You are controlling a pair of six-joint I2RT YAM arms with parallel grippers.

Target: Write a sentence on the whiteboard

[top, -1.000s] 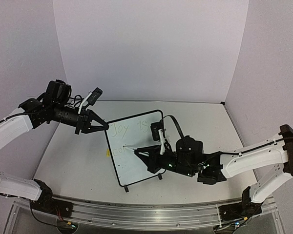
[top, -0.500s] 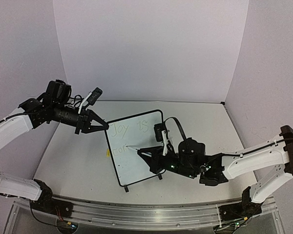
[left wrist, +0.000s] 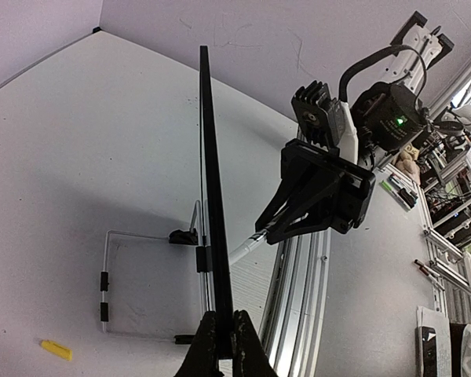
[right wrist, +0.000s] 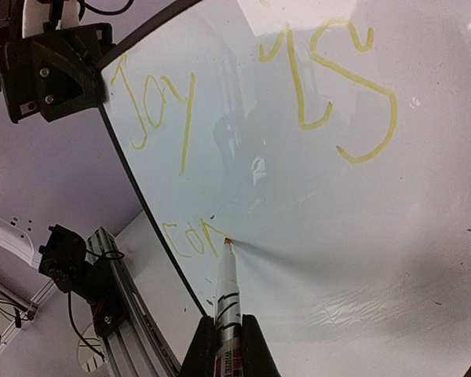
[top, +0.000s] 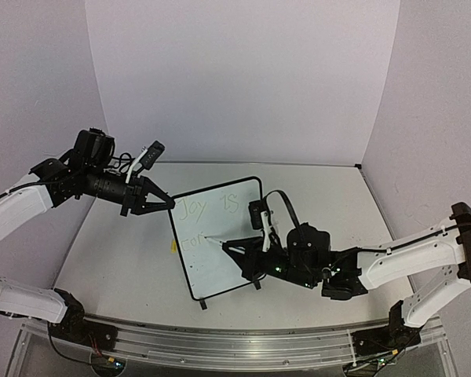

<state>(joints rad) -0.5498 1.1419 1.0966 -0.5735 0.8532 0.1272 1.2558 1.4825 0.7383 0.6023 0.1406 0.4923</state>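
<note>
I count 1 whiteboard (top: pixel 212 271) standing upright at the middle of the desk (top: pixel 118 259) on 2 black feet (top: pixel 204 304), plus 1 marker (right wrist: pixel 228 294) and 2 tools. My left tool (top: pixel 171 203) is pinched tight on the board's edge at about 10 o'clock in the top view. My right tool (right wrist: pixel 226 338), at the board's 4 o'clock, is clamped on the marker, whose tip touches the white face just after "con". The sentence (top: pixel 192 210) shows 3 yellow groups in 2 lines: "Joy is" above, "con" below. 1 small yellow piece (top: pixel 173 246) lies on the desk at the board's 9 o'clock.
</note>
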